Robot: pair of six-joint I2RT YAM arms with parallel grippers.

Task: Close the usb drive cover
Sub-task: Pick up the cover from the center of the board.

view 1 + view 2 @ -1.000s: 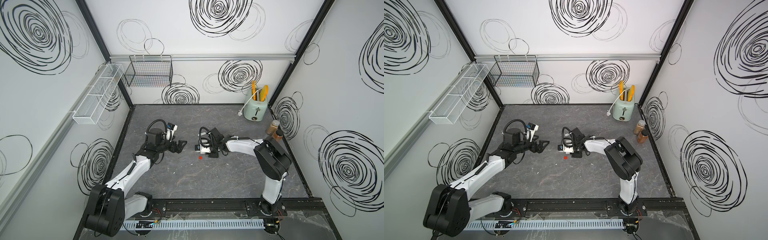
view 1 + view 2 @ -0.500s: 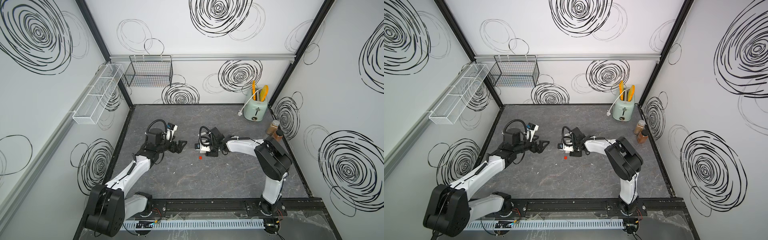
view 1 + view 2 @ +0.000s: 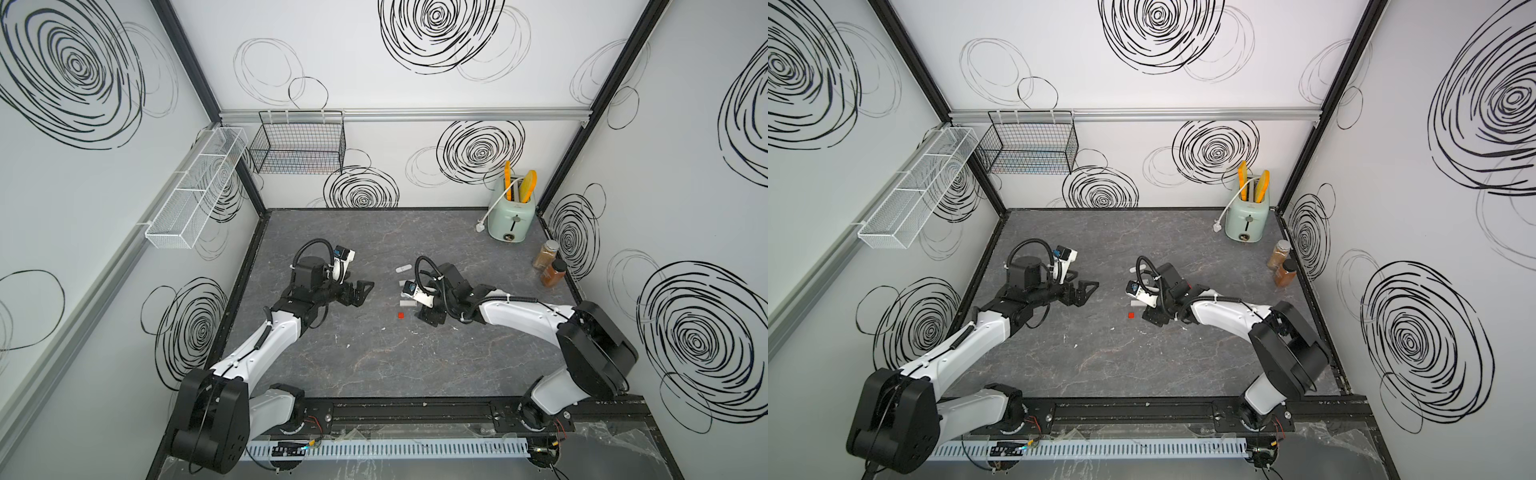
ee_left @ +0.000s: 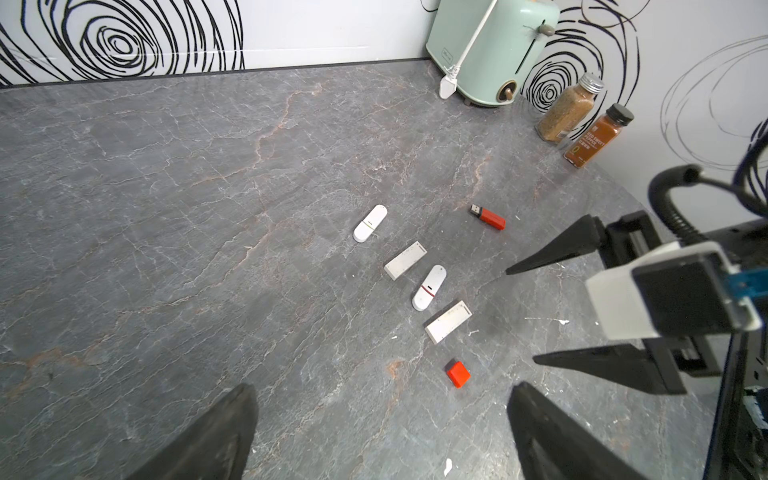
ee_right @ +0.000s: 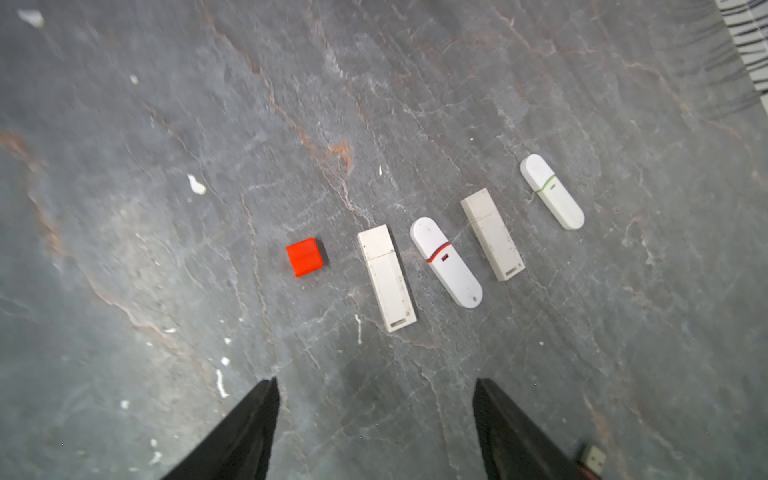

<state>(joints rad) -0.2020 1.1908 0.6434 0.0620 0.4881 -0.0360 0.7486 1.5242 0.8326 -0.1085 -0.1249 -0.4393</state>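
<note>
Left gripper (image 4: 380, 388): is standing fully open, gripping nothing and touching nothing; it is hanging over the table (image 4: 166, 187) and facing the row of drives.
Right gripper (image 5: 374, 380): is standing wide open with nothing between its fingers (image 5: 249, 424); it is pointing down at the table just short of the row. Whether its tips are touching the table cannot be told.
Red drive (image 4: 488, 217): one; it is lying flat on the table with its plug bare, just beside the right gripper and apart from the row.
Red cap (image 5: 304, 256): one; it is lying off the drive at one end of the row, next to a square-ended white drive and apart from the red drive.
White drives (image 5: 386, 278): four, lying side by side in a row with all their caps on; two are rounded and two square-ended, alternating along the row.
Bottles (image 4: 567, 110): two, standing side by side against the wall.
Toaster (image 3: 511, 216): one, standing in the far corner near the bottles.
Baskets (image 3: 301, 147): two, hanging on the walls, one black and one white.
</note>
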